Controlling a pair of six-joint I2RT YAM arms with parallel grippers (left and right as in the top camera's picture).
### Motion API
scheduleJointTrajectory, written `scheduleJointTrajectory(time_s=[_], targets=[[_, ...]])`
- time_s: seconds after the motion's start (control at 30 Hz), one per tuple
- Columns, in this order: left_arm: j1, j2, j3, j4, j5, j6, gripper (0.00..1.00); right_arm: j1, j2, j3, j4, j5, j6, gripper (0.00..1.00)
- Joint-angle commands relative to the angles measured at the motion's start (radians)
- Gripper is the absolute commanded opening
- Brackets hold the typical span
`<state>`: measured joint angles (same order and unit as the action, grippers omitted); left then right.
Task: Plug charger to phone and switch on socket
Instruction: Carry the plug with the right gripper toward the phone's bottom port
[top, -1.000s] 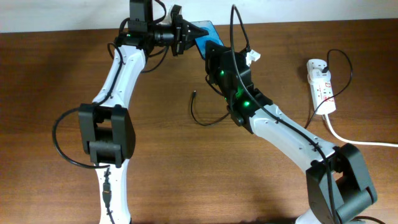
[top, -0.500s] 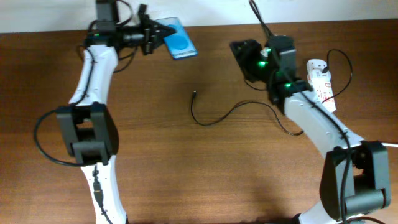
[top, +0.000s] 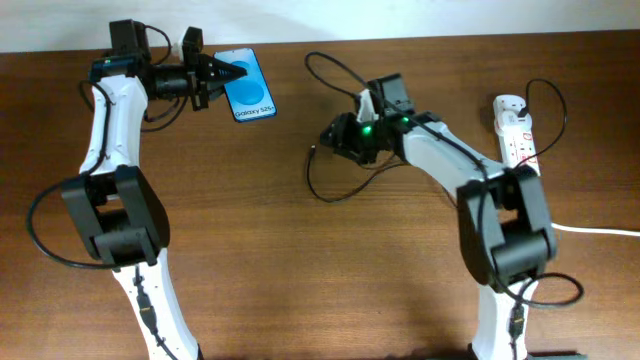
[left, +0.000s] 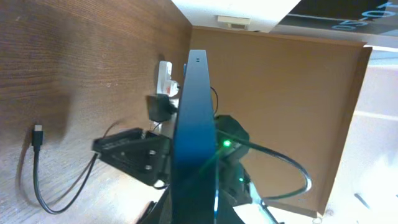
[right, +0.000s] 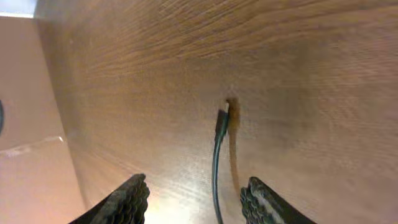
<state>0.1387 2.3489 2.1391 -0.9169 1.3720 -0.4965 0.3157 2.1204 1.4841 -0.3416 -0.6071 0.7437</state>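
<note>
At 11 o'clock the left jaws clamp the phone (top: 248, 84). Near centre, the right jaws, spread wide, hover short of the charger (right: 216, 155) tip on the surface (top: 300, 260).

The blue screen of the phone (top: 248, 84) carried one line of dark text at its near end, which appeared to read "Galaxy S25". Red markings on the socket (top: 517, 135) were too small to read.

Table (right: 155, 56) noted as grained brown wood, faint sheen; charger (right: 216, 162), seen between right pincer (right: 196, 186) pads (right: 127, 202), matt black; pads ribbed; phone (left: 194, 124) edge glossy black.
</note>
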Motion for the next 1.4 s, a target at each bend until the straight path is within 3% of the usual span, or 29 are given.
scheduleJointTrajectory(time_s=[0.0,0.2,0.6,0.8,0.87,0.9,1.07,1.23,1.37], targets=[[0.002,-0.008,0.008,0.003,0.053,0.02,0.0,0.022,0.048,0.031,-0.007,-0.01,-0.033,0.49],[0.002,-0.008,0.008,0.003,0.053,0.02,0.0,0.088,0.114,0.029,0.017,0.046,-0.034,0.36],[0.002,-0.008,0.008,0.002,0.042,0.02,0.0,0.093,0.2,0.024,0.053,0.121,-0.034,0.3],[0.002,-0.008,0.008,0.003,0.042,0.02,0.0,0.098,0.232,0.024,0.069,0.126,-0.034,0.22],[0.002,-0.008,0.008,0.002,0.024,0.02,0.0,0.098,0.232,0.024,0.068,0.134,-0.034,0.11],[0.002,-0.008,0.008,0.002,0.016,0.02,0.0,0.093,0.232,0.024,0.064,0.133,-0.034,0.04],[0.002,-0.008,0.008,0.002,0.019,0.02,0.0,0.021,0.232,0.024,0.035,-0.011,-0.035,0.04],[0.002,-0.008,0.008,0.002,0.019,0.02,0.0,-0.062,0.109,0.026,0.034,-0.325,-0.317,0.04],[-0.007,-0.008,0.008,0.002,0.027,0.043,0.0,-0.075,-0.087,0.026,-0.078,-0.403,-0.426,0.04]])
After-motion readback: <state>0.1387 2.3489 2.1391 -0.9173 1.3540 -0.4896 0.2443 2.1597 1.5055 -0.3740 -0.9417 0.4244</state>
